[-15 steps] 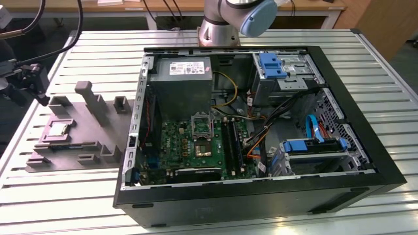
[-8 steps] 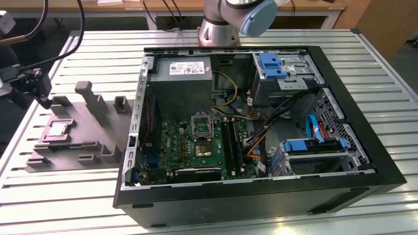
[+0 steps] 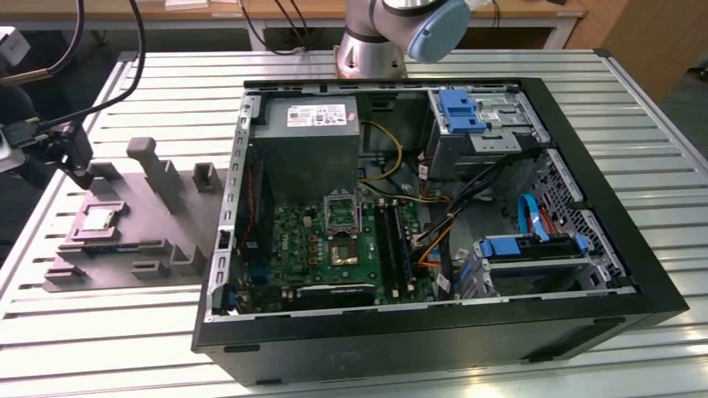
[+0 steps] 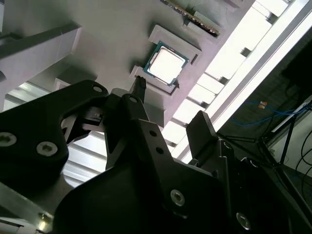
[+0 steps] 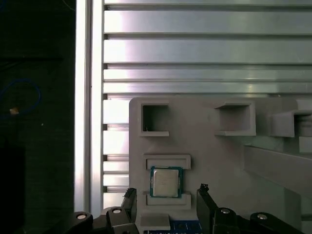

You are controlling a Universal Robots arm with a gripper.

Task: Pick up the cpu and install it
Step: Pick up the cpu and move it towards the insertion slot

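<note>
The cpu (image 3: 99, 218) is a small silvery square chip lying flat in a framed pocket of the grey fixture plate (image 3: 144, 240), at the exterior view's left. It also appears in both wrist views, as the cpu (image 5: 165, 182) and the cpu (image 4: 167, 66). My gripper (image 3: 82, 176) hangs a little above it, apart from it. In the first wrist view my gripper (image 5: 167, 191) is open, with one dark fingertip (image 5: 130, 193) on each side of the chip. The second wrist view shows my gripper (image 4: 170, 105) open and holding nothing.
The open black computer case (image 3: 619, 274) lies at the middle of the slatted metal table (image 3: 664, 108). Inside it is a green motherboard with the socket (image 3: 337, 247). Grey posts (image 3: 149, 162) stand up from the fixture plate near the gripper. The table's edge runs just beyond the plate.
</note>
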